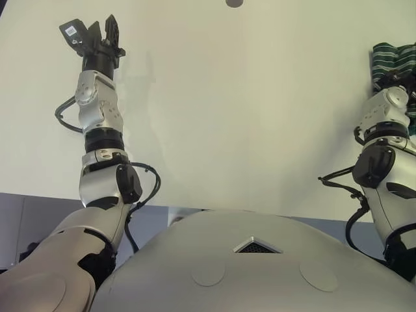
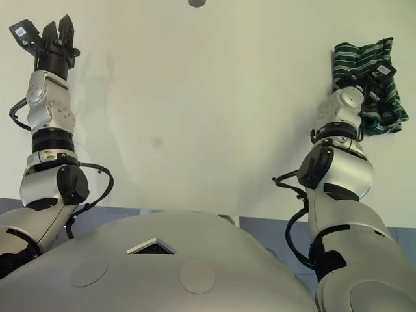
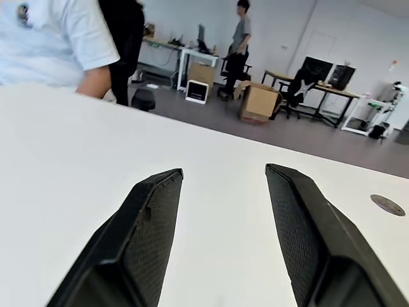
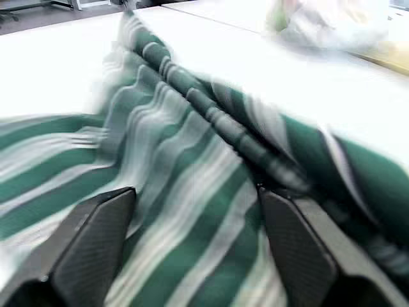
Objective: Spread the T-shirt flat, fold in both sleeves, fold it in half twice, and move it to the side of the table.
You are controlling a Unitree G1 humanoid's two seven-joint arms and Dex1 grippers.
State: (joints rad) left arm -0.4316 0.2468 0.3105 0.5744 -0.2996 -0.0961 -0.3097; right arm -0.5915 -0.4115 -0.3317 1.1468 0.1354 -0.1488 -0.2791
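Apparently rumpled, green-and-white striped T-shirt point(image 2: 388, 109).

A white table point(image 2: 208, 97) carries a bunched green-striped T-shirt point(image 2: 387, 114) at the upper right of the frame, and a small dark disc point(image 2: 197, 2) at top centre.

A cardboard box point(image 3: 258, 103) stands on the floor point(image 3: 211, 120) near a desk point(image 3: 333, 90) bearing a dark monitor point(image 3: 317, 66).

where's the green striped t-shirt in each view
left eye view: T-shirt at the right edge, near the top.
right eye view: T-shirt upper right, bunched at the right gripper.
right wrist view: T-shirt close up, under that gripper.
left wrist view: faces elsewhere.
shared landmark: the white table.
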